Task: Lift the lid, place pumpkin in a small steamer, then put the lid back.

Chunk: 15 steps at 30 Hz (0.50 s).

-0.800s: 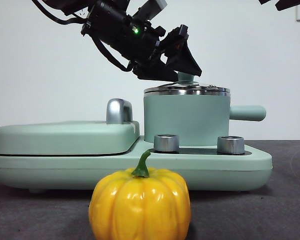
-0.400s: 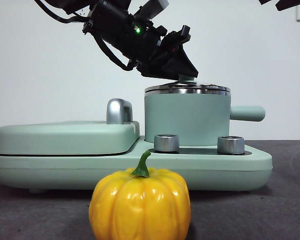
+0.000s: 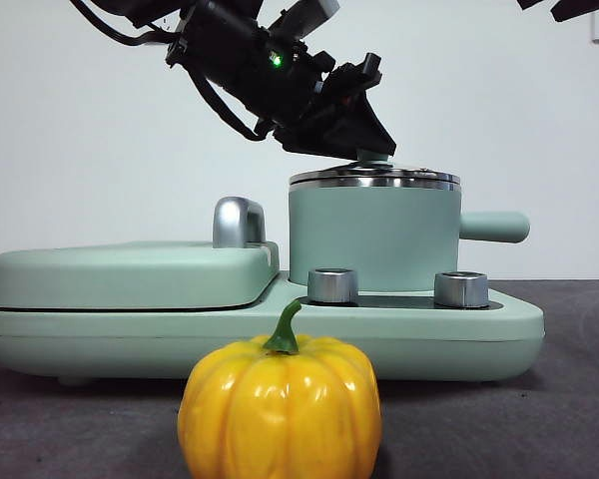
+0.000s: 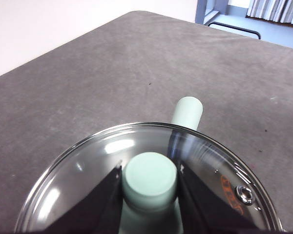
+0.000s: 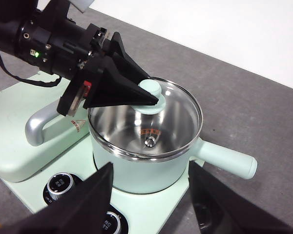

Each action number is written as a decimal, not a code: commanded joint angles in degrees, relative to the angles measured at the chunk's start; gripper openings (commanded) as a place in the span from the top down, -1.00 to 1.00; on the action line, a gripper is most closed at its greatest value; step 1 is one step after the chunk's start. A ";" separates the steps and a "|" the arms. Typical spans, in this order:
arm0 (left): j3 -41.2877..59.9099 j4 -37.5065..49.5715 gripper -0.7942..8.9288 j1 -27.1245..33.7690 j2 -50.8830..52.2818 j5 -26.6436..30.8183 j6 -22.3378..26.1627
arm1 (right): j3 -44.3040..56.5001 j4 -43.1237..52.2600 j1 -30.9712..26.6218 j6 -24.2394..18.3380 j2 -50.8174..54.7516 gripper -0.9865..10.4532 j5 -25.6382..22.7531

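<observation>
The lid (image 3: 374, 179) sits flat on the small steamer (image 3: 369, 238), which stands on the right of the appliance base. My left gripper (image 3: 364, 140) comes down from the upper left, and its jaws are shut on the lid's mint-green knob (image 4: 150, 179). The right wrist view shows that gripper (image 5: 145, 97) on the knob and the lid's glass (image 5: 171, 105) over the steel steamer. The pumpkin (image 3: 280, 411) stands on the table in front of the base, near the camera. My right gripper (image 5: 150, 165) is open and empty, high up to the right of the steamer.
The wide mint-green base (image 3: 280, 341) carries a flat griddle cover (image 3: 130, 274) with a steel handle (image 3: 238, 222) on the left. Two steel knobs (image 3: 331, 285) (image 3: 460, 289) sit in front of the steamer. The steamer's side handle (image 3: 494, 227) points right. Grey table lies all around.
My left gripper has closed around the lid's knob. The lid, steamer and pumpkin have not moved.
</observation>
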State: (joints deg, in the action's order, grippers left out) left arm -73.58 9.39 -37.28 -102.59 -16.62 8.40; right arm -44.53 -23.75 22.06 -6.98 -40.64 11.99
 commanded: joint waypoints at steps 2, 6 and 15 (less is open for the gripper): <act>-1.38 1.86 0.82 0.07 1.18 2.25 1.86 | -1.01 0.44 0.20 0.52 -0.48 0.40 0.02; -1.40 2.29 0.82 0.09 3.19 2.25 1.84 | -1.01 0.13 0.20 0.50 -0.50 0.40 0.02; -1.40 -1.36 0.82 0.13 9.44 2.25 0.94 | -1.01 -0.46 0.20 0.33 -0.50 0.40 0.02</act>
State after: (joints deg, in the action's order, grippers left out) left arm -73.56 7.75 -36.73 -93.65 -14.06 9.52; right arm -44.53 -24.60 22.06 -7.01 -40.66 11.99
